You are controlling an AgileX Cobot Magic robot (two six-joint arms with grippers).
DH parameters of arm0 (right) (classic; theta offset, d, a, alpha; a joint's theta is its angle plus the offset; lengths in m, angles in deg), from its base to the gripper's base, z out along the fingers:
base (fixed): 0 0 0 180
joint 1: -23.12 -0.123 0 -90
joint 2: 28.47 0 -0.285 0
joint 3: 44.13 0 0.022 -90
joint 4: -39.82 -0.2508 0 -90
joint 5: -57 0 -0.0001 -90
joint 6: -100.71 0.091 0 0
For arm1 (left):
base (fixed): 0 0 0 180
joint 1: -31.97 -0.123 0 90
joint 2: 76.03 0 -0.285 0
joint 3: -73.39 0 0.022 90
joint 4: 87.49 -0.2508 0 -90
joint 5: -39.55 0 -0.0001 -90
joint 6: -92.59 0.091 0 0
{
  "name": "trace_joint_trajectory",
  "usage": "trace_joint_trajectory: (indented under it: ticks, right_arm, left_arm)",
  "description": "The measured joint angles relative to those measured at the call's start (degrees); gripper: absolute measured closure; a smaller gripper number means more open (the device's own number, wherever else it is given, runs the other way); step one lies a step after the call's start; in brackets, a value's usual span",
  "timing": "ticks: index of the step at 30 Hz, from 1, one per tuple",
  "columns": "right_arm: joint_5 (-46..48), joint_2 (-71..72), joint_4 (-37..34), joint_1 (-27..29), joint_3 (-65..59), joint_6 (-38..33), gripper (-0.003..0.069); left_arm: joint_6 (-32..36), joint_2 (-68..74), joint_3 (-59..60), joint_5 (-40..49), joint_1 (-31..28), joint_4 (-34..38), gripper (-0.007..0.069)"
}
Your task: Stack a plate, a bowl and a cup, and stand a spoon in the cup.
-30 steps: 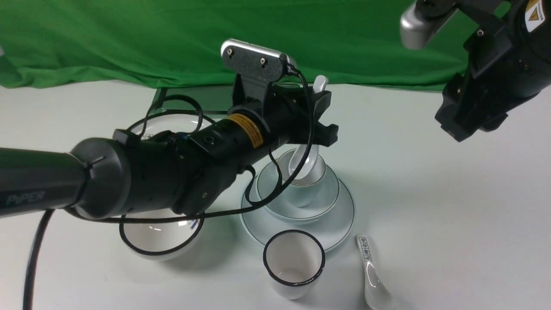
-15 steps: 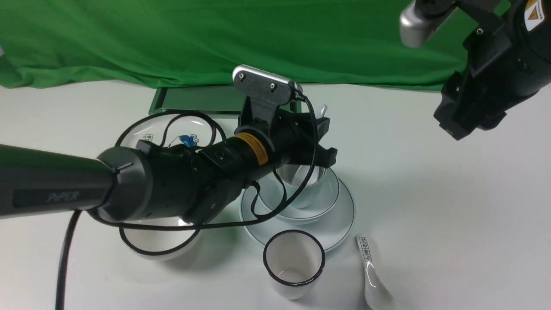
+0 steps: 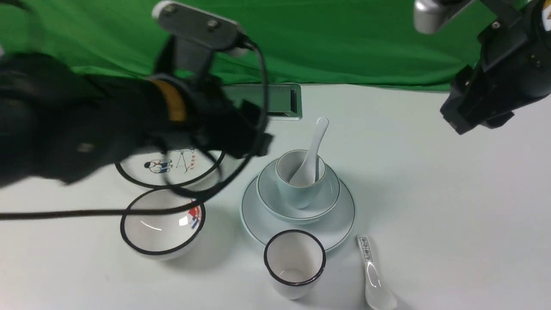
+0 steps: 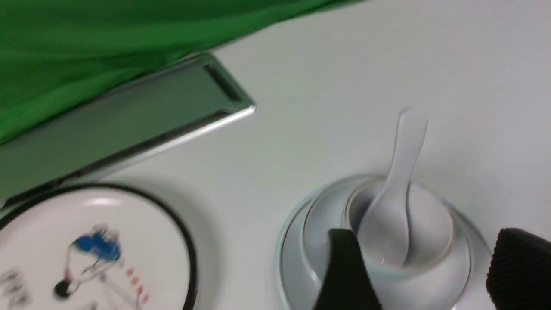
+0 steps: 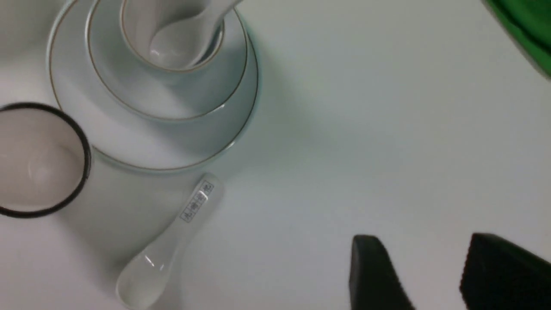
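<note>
The pale blue plate (image 3: 258,215) lies at the table's middle with the pale blue bowl (image 3: 329,196) on it and the pale blue cup (image 3: 297,193) in the bowl. The plain white spoon (image 3: 313,148) stands in the cup, handle leaning back. My left gripper (image 3: 258,133), blurred, is open and empty, up and to the left of the stack. In the left wrist view the open gripper (image 4: 426,241) frames the cup (image 4: 413,284) and spoon (image 4: 404,172). My right gripper (image 3: 458,122) is raised at the far right, and in its wrist view (image 5: 424,241) it is open and empty over bare table.
A white black-rimmed cup (image 3: 294,262) stands right in front of the plate, and a spoon with printed characters (image 3: 372,275) lies to its right. A black-rimmed bowl (image 3: 161,224) and a cartoon plate (image 3: 172,168) sit to the left. A metal tray (image 3: 275,101) lies by the green cloth.
My left gripper lowered the spoon into the cup, let it go and pulled back up and to the left. The spoon now stands free. The right arm barely moved.
</note>
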Motion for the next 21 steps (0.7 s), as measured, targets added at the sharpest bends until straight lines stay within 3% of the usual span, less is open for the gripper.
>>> trace_joint_trajectory:
  ticks: [2,5,10,21]
  right_arm:
    - [-1.9,2.2,0.0,0.0,-2.0,0.4,0.0384]
    - [-7.5,9.3,-0.2,0.0,-9.6,2.3,0.051]
    - [-16.6,18.5,-0.3,0.0,-19.4,4.4,0.0605]
    - [-44.4,43.2,-6.1,0.0,-41.7,5.0,0.0631]
  left_arm:
    - [0.0,-3.3,0.0,6.9,0.0,-0.4,0.0324]
    - [0.0,-10.9,0.9,16.8,0.0,-1.0,0.0473]
    - [0.1,-21.8,8.1,17.6,0.0,-1.0,0.0627]
    - [-2.8,-54.0,29.6,12.2,0.0,-1.2,0.0661]
